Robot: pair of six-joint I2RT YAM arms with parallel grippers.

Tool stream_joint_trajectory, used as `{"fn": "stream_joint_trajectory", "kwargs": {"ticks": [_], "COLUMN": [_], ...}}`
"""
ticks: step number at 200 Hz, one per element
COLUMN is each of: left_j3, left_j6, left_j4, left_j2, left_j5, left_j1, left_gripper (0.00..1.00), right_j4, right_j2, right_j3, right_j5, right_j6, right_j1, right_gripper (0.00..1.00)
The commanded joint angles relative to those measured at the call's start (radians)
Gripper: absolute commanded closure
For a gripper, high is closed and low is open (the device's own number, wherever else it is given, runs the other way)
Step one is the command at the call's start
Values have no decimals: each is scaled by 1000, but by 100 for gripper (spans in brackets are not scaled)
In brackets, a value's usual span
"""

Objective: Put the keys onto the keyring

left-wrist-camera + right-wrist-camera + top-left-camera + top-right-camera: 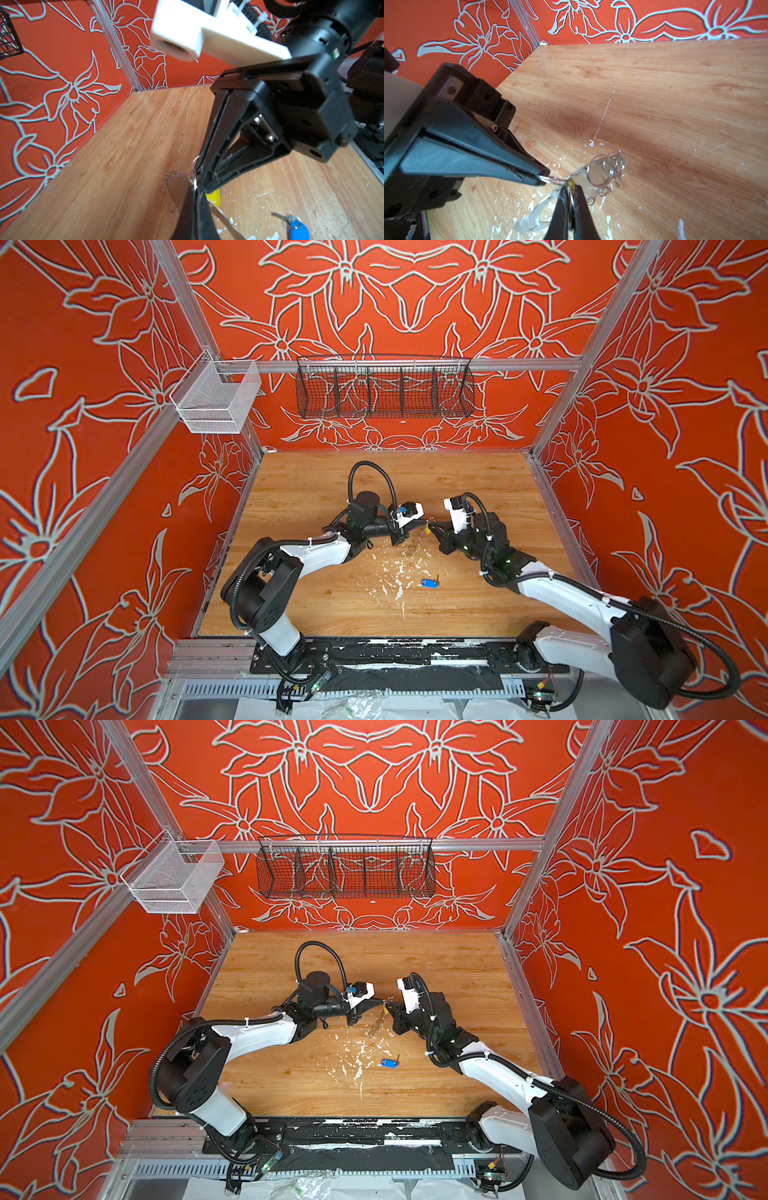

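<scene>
In both top views my two grippers meet tip to tip above the middle of the table. The keyring (415, 542) (376, 1025) hangs between them, its wire loops (605, 169) bunched round the flat plate (581, 176). My left gripper (424, 523) (196, 190) (543, 177) is shut on one wire loop at the plate's edge. My right gripper (432, 527) (571, 190) (200, 184) is shut on the yellow-tagged key, whose tag (214, 197) shows behind its tip; the metal blade is hidden. The blue-tagged key (430, 582) (389, 1062) (298, 227) lies loose on the wood, nearer the front.
The wooden table (311, 489) carries white flecks (395, 576) below the grippers. A black wire basket (384, 389) hangs on the rail high at the back, and a white mesh basket high on the left wall. Red patterned walls close in three sides.
</scene>
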Motion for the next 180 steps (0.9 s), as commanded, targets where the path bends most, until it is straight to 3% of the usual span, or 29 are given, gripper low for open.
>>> {"fn": "stream_joint_trajectory", "kwargs": {"ticks": [1,29,50,65,180], "left_j3": [-34,-30,-21,-15,57], "left_j6": [-3,-6,-5,-7,-9], "left_j4": [61,36,9,-3,-96], "left_j2": [6,3,-2,-3,-21], "left_j5": [11,-18,-26,-19,1], "left_j1": [13,13,13,13,12], "left_gripper": [100,100,86,81,79], "right_j4": [15,-43,-131,-164,-206], "right_j2": [12,-33,-63,-80,-99], "right_j3": [-21,6,52,70,136], "right_j5": [19,32,54,81,36], "right_j6": [33,7,-45,-66,-132], "right_j1": [-23,-24,-12,0,33], "right_gripper": [100,100,100,100,100]}}
